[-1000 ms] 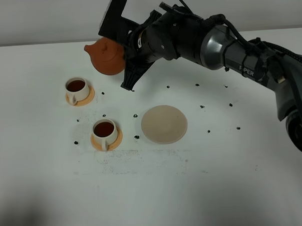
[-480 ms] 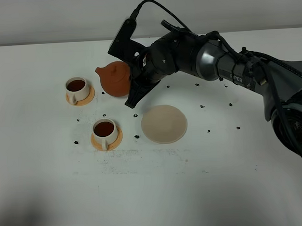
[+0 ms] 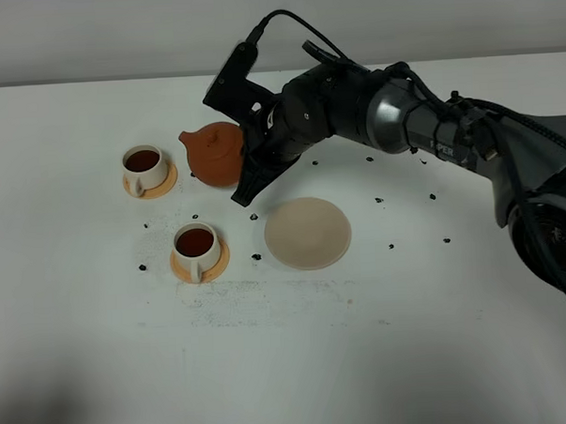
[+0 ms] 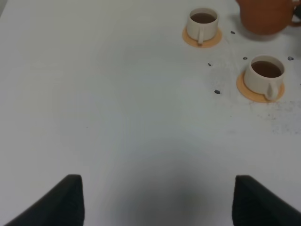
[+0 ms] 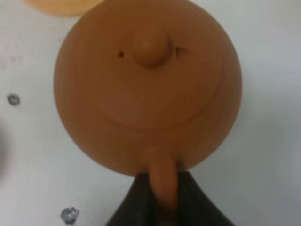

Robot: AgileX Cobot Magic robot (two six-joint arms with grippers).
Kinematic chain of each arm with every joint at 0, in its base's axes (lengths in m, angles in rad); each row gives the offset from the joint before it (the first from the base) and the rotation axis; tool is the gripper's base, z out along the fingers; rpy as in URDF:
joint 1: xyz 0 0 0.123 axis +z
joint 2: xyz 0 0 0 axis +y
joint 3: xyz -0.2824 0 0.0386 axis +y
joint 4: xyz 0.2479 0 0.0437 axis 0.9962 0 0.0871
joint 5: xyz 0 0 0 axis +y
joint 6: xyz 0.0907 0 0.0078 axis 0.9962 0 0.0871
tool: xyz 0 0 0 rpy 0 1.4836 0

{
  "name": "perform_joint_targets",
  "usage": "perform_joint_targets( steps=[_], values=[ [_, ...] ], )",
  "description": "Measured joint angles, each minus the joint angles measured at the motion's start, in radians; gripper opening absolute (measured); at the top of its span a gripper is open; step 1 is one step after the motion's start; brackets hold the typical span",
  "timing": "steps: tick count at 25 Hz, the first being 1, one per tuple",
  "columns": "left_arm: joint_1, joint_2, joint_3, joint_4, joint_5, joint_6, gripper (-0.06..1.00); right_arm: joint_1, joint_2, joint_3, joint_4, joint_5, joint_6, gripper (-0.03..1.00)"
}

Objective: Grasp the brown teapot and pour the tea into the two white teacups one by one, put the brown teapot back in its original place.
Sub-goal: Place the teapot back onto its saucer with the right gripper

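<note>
The brown teapot point(image 3: 215, 151) is upright, its spout toward the far teacup, and my right gripper point(image 3: 248, 155) is shut on its loop handle. In the right wrist view the teapot point(image 5: 148, 84) fills the frame, lid knob up, with the gripper point(image 5: 162, 200) clamped on the handle. Two white teacups point(image 3: 143, 165) point(image 3: 196, 244) stand on orange saucers, both holding dark tea. The beige coaster point(image 3: 307, 232) lies bare, right of the near cup. My left gripper point(image 4: 157, 202) is open over bare table, with both cups point(image 4: 203, 21) point(image 4: 265, 75) and the teapot point(image 4: 268, 16) beyond it.
Small dark specks point(image 3: 256, 257) are scattered over the white table point(image 3: 299, 361) around the cups and coaster. The right arm point(image 3: 430, 126) stretches in from the right edge, above the table's back half.
The teapot has come down from a raised, tilted pose by the far cup to upright, shifting slightly right. Over the last half second it barely moved.
</note>
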Motion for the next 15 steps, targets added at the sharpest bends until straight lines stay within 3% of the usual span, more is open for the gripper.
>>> perform_joint_targets(
  steps=[8,15],
  values=[
    [0.0,0.0,0.0,0.0,0.0,0.0,0.66,0.0,-0.258,0.263,0.01,-0.101,0.015,0.11],
    [0.0,0.0,0.0,0.0,0.0,0.0,0.66,-0.005,-0.404,0.587,0.124,-0.236,0.081,0.11]
  ],
)
